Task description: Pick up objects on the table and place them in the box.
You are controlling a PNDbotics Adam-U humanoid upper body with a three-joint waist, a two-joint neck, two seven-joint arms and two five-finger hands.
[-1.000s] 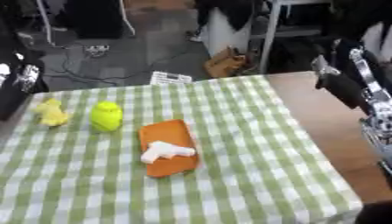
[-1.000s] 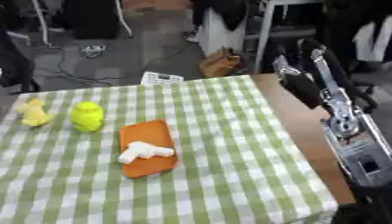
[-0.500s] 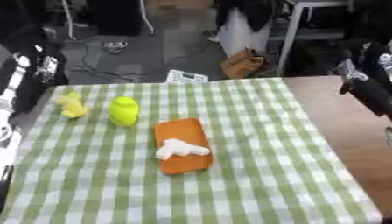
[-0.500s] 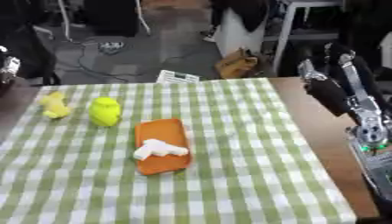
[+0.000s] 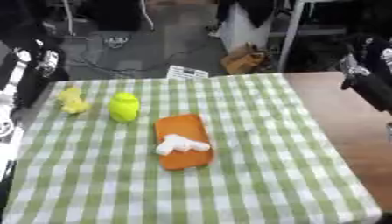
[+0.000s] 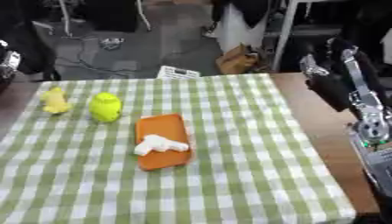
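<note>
On the green checked cloth (image 5: pixel 253 144) an orange tray (image 5: pixel 182 141) holds a small white object (image 5: pixel 180 145), which may serve as the box. Left of it stand a lime-green rounded object (image 5: pixel 123 106) and, near the cloth's left edge, a small yellow one (image 5: pixel 72 100), both outside the tray. The right hand (image 6: pixel 330 76) hangs above the table's right side, well apart from everything; whether its fingers are spread or curled cannot be told. The left hand shows at the left edge (image 5: pixel 15 83), held above the table. Judging by this, no object is in either hand, and the two yellow-green things would need reaching for and carrying to the tray.
</note>
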